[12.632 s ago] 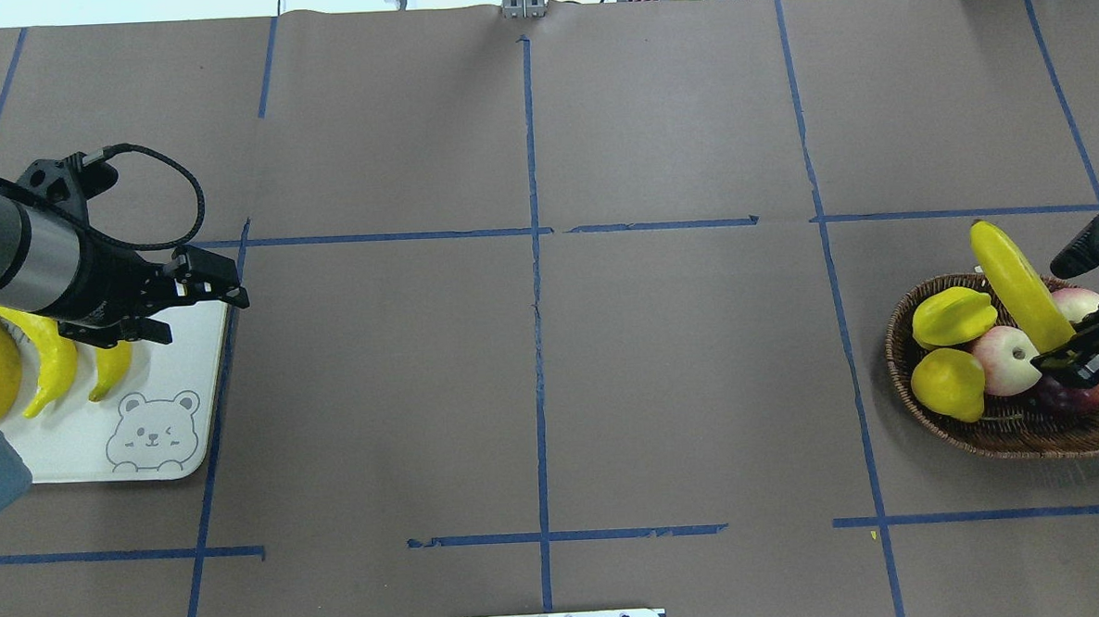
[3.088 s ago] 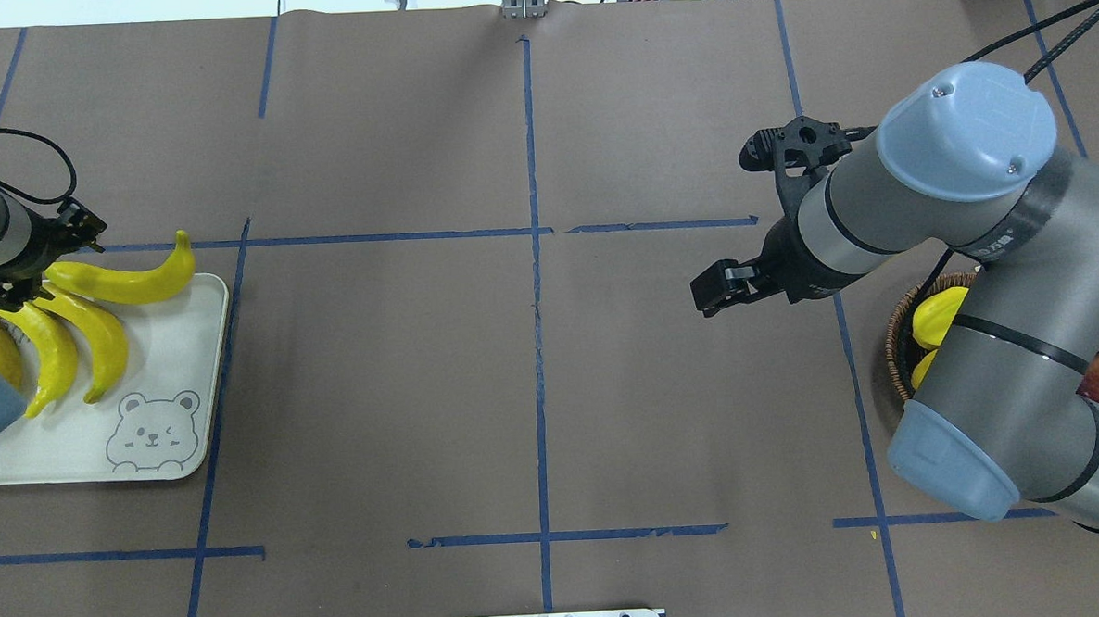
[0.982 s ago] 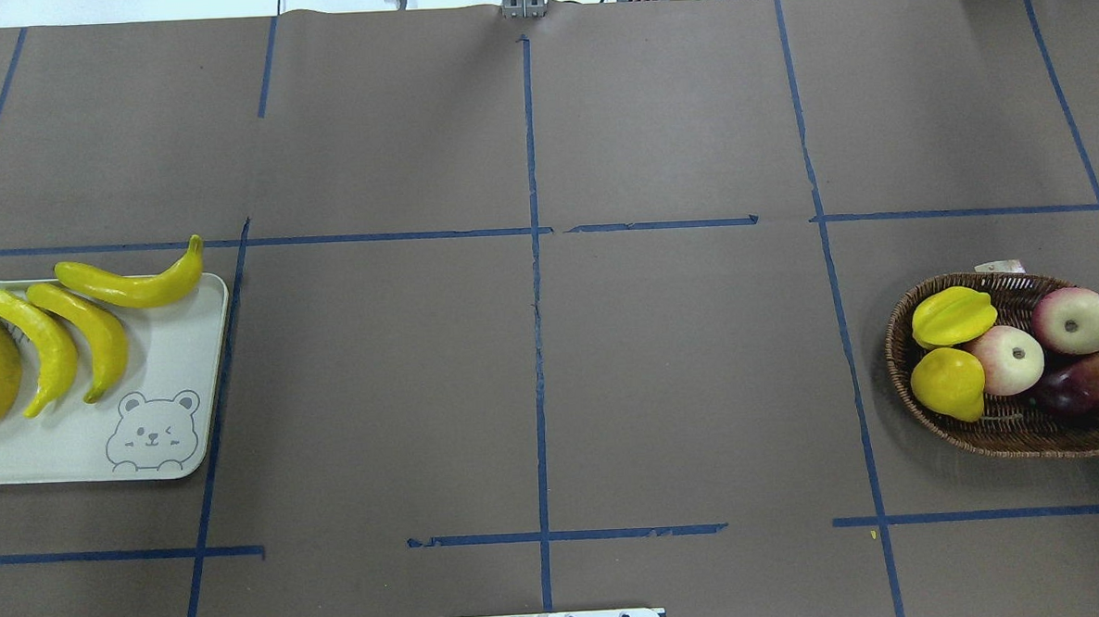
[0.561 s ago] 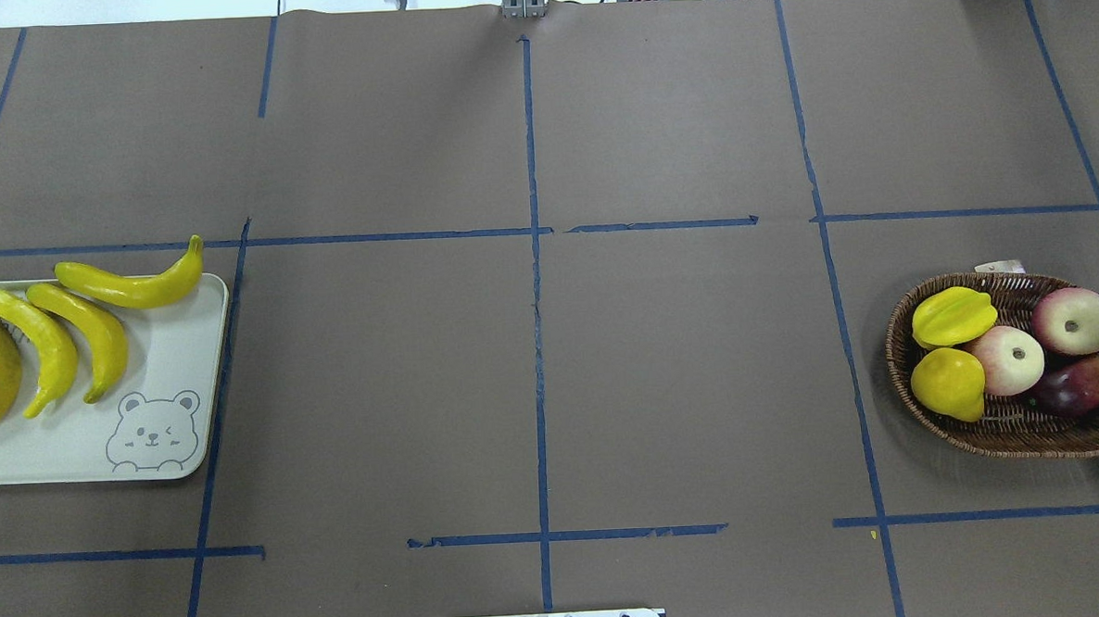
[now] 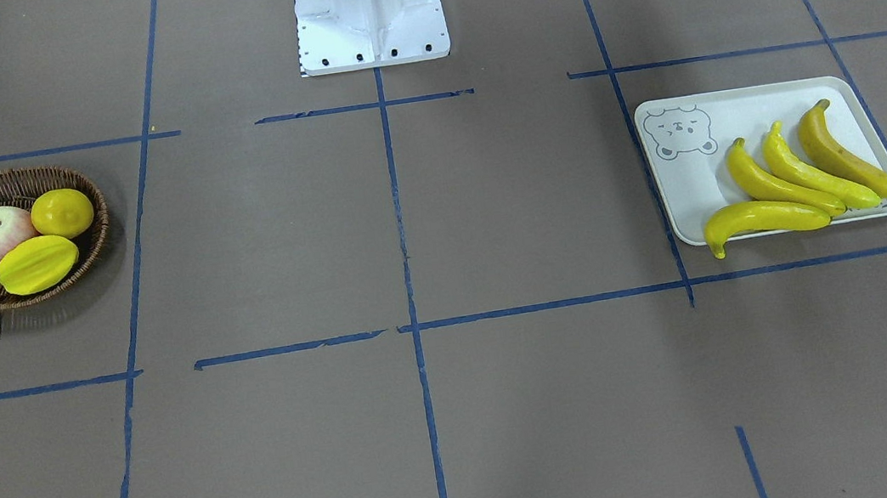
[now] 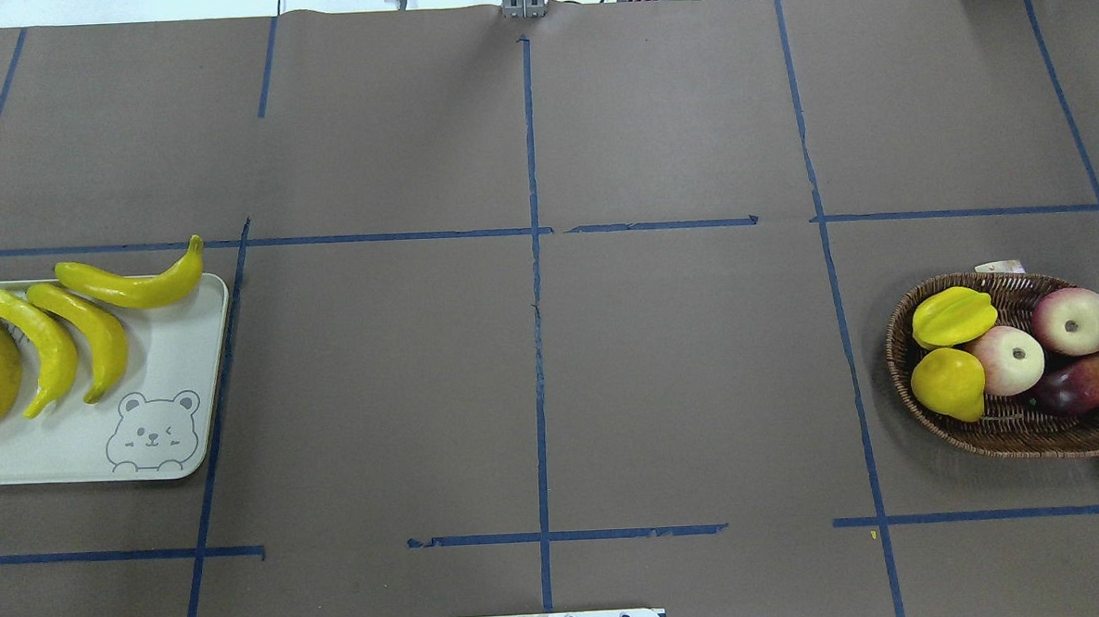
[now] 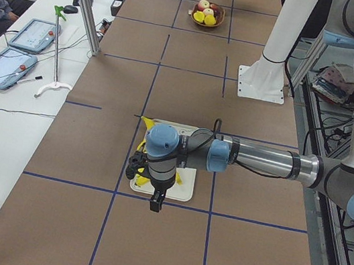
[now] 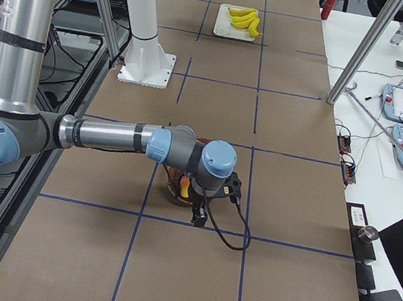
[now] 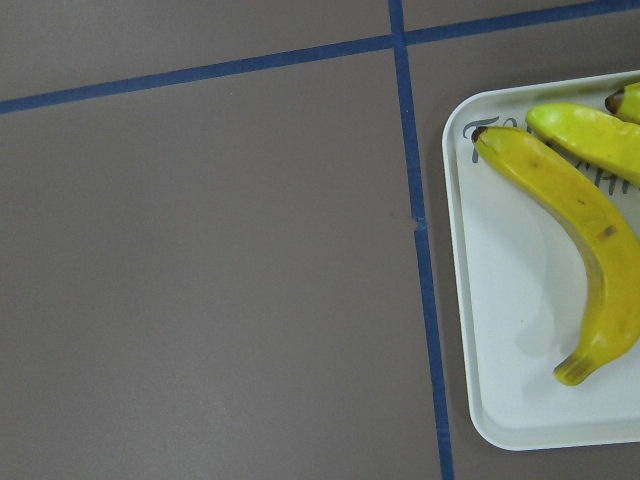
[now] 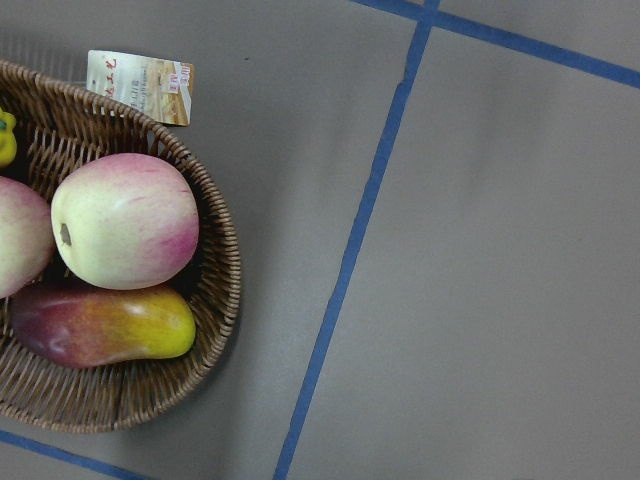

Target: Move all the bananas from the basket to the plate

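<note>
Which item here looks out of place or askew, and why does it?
One banana lies crosswise over the plate's far rim, its tip poking past the edge; the other three bananas lie side by side inside. Nothing else stands out.

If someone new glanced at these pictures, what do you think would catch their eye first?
Most likely the four bright yellow bananas on the pale bear-print plate at the robot's left end of the table, one lying crosswise with its tip past the rim. Next, the wicker basket at the opposite end, holding a starfruit, a lemon, two apples and a mango, but no bananas.
</note>
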{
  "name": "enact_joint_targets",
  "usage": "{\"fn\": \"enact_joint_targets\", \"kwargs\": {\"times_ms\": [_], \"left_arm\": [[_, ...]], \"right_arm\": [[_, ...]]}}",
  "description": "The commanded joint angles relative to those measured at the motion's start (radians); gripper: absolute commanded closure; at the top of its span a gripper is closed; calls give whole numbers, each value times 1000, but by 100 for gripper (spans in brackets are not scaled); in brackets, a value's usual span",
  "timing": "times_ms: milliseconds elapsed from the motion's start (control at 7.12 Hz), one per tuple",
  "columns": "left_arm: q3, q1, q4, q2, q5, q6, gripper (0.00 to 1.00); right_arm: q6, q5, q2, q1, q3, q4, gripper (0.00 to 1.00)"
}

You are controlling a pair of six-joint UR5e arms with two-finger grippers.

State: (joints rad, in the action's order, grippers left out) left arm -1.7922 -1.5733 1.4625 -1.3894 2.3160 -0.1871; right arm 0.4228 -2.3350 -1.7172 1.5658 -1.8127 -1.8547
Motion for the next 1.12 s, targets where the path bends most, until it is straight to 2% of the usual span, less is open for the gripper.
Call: {"fn": "enact_joint_targets", "kwargs": {"times_ms": [0, 982], "left_arm": [[1, 1, 7, 15, 17, 6, 0], [-1, 1, 7, 43, 8, 3, 0]], "right_arm": [[1, 2, -1, 0, 4, 0, 0], [-1, 2, -1, 0, 1, 0, 0]]}}
